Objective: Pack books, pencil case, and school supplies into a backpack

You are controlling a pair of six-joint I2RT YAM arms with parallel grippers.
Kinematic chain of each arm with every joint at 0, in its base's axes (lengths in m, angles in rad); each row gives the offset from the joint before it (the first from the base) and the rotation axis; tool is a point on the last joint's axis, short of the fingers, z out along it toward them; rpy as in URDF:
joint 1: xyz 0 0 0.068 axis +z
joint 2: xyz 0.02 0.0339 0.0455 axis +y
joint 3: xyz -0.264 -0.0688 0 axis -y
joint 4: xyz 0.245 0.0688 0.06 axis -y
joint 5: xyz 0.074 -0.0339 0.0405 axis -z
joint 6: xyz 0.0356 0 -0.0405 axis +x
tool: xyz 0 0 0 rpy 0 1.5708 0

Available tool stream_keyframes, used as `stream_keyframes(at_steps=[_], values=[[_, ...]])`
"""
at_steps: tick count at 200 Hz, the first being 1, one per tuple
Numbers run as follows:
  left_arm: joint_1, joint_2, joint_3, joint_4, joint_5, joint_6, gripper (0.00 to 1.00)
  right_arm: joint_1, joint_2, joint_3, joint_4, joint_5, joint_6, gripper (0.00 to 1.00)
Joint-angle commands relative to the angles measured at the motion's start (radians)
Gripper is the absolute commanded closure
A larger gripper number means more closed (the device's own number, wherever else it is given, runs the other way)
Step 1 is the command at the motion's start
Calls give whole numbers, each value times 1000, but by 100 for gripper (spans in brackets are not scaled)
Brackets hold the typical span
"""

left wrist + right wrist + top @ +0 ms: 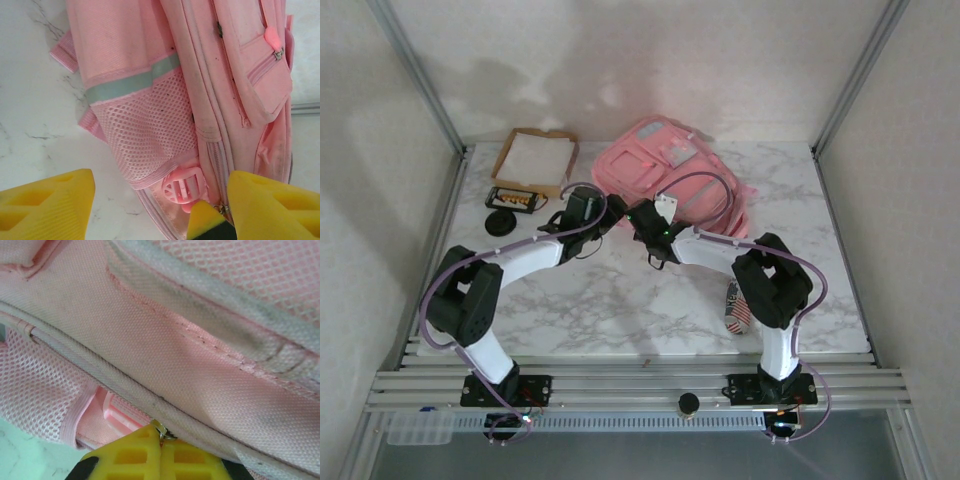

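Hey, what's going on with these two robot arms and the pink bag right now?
Both arms are at the pink backpack, which lies on the marble table. The right gripper is shut on a small metal zipper pull on the bag's side seam, apparently to unzip it. The left gripper hovers open close by, over the mesh side pocket and a pink buckle, holding nothing. It looks like the opening step, before packing.

backpack (665,175): laid on the worktop (620,300), upper centre of the frame
cardboard tray (535,160): placed left of the backpack, upper left
small box (515,198): set just below the cardboard tray
left pincer (582,205): held just left of the backpack's lower edge
right pincer (648,218): set against that lower edge, at the zip pull (162,432)
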Motion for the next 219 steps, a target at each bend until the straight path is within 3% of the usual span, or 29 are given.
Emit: stream_keyframes(at_steps=[1, 22, 89, 117, 137, 152, 183, 219], values=[[-18, 52, 46, 38, 20, -56, 30, -14, -76, -12, -38, -57, -23, 100], [-19, 106, 74, 87, 55, -114, 33, -19, -118, -50, -60, -120, -17, 100], [-57, 272, 259, 49, 5, -172, 45, -38, -176, -140, -13, -239, -80, 100], [-73, 294, 261, 52, -85, -222, 62, -43, -172, -129, -61, -225, -69, 100], [-70, 292, 273, -3, -187, -218, 86, -51, -198, -145, -111, -211, -66, 100], [-46, 289, 275, -26, -197, -193, 100, -62, -235, -175, -137, -219, -74, 100], [25, 249, 230, -36, -168, -136, 100, -90, -324, -243, -203, -245, -110, 100], [99, 214, 221, -78, -93, 1, 100, -187, -417, -282, -283, -286, -186, 100]])
